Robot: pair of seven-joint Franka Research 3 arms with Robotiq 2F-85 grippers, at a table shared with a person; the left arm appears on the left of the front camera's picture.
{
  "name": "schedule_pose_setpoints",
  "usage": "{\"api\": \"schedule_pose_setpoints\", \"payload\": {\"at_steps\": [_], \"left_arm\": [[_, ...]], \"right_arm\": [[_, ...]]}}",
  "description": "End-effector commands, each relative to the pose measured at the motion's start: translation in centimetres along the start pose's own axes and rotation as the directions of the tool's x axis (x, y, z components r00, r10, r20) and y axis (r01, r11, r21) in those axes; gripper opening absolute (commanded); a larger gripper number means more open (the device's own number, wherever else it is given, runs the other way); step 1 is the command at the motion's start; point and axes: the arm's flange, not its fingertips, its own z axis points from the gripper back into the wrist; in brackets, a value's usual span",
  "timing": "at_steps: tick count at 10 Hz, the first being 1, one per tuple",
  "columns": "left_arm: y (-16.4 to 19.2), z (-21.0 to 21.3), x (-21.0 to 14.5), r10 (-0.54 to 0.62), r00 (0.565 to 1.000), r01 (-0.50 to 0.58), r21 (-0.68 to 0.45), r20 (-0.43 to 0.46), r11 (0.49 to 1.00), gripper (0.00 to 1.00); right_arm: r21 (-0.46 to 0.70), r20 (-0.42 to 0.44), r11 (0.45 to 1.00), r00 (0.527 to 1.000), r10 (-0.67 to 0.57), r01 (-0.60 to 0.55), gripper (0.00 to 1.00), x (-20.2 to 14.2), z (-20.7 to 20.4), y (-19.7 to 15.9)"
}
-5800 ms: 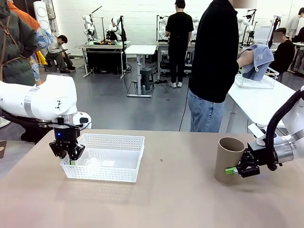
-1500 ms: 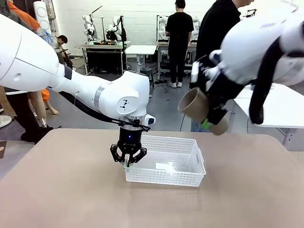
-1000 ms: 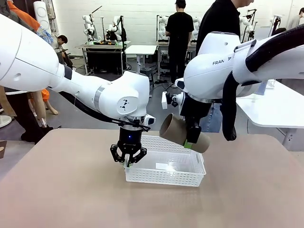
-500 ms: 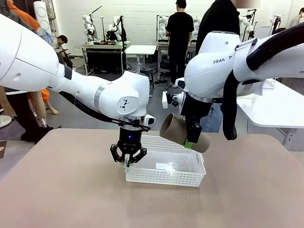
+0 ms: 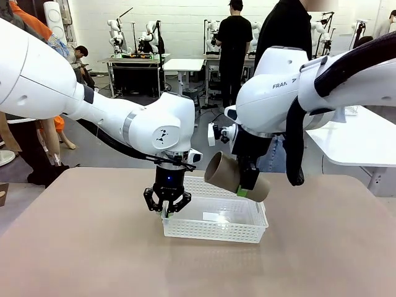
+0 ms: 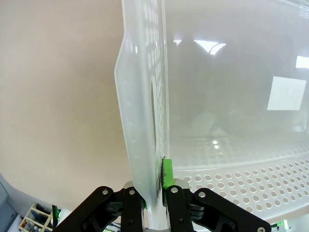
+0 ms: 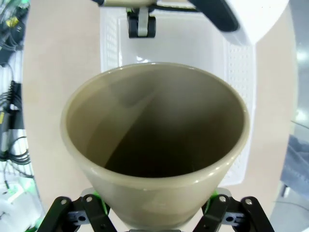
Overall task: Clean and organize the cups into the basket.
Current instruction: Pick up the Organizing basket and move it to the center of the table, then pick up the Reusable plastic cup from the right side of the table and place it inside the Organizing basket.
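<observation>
One taupe cup point(image 5: 224, 173) in right gripper point(image 5: 242, 190) | left gripper point(image 5: 166, 213) pinches basket point(image 5: 213, 230) wall | right arm point(image 5: 266, 105) reads "FRA"

Bright even light, ceiling glare in basket point(image 6: 231, 145), fisheye-warped wrist views

The only legible print is the dark capital letters "FRA" point(image 5: 280, 85) on the white casing of the right arm point(image 5: 266, 102) in the front view. The word breaks off there, near the edge of the casing. The left arm point(image 5: 148, 127) bears a small black emblem point(image 5: 164, 137) on its white wrist housing, a mark without letters.
</observation>
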Motion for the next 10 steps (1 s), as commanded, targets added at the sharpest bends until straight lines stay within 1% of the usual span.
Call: {"api": "schedule_pose_setpoints", "payload": {"at_steps": [1,4,6,7,8,10], "left_arm": [[0.1,0.0,0.0,-0.006,1.000,0.006,-0.002,0.005,1.000,0.00],[0.1,0.0,0.0,-0.006,1.000,0.006,-0.002,0.005,1.000,0.00],[0.1,0.0,0.0,-0.006,1.000,0.006,-0.002,0.005,1.000,0.00],[0.1,0.0,0.0,-0.006,1.000,0.006,-0.002,0.005,1.000,0.00],[0.1,0.0,0.0,-0.006,1.000,0.006,-0.002,0.005,1.000,0.00],[0.1,0.0,0.0,-0.006,1.000,0.006,-0.002,0.005,1.000,0.00]], "right_arm": [[0.011,0.012,0.999,0.999,0.036,-0.036,0.83,1.0,-1.7,-0.9],[0.038,0.007,0.999,1.000,0.026,-0.027,0.83,0.6,-3.5,-1.7],[0.051,0.021,0.998,0.999,0.041,-0.042,0.83,0.0,-4.6,-1.8],[0.052,0.002,0.998,0.999,0.041,-0.041,0.83,-0.2,-5.4,-1.9],[0.076,-0.004,0.996,0.999,0.038,-0.037,0.83,-0.4,-6.3,-2.3],[0.080,-0.007,0.996,0.999,0.049,-0.048,0.83,-0.5,-7.4,-2.5]]}}
